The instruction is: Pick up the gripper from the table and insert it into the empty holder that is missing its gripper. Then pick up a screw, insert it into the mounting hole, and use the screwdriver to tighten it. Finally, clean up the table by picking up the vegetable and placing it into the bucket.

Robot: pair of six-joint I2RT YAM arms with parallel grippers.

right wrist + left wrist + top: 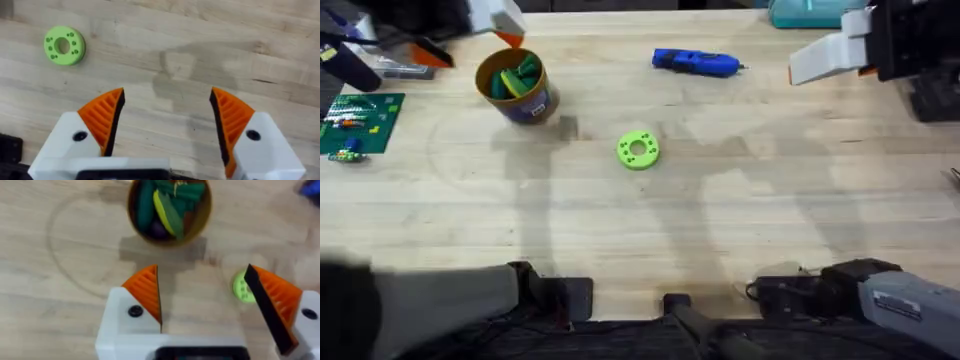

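We are finishing the clean-up, it seems — the vegetable [164, 211] is lying in the bucket [517, 86] (far-left corner), both grippers [204, 297] [167, 125] gaping wide and empty — retreating next.

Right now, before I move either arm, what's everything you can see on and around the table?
bucket: one, yellow-tan with a blue label, far left of the table, upright, holding green pieces and a yellow vegetable
screwdriver: one, bright blue, lying at the far middle
ring-shaped disc: one, lime green, flat near the table's centre
circuit board: one, green, at the left edge
table: one, light wooden planks
left end effector: one, white with orange pads, open, above the table near the bucket
right end effector: one, white with orange pads, open over bare wood
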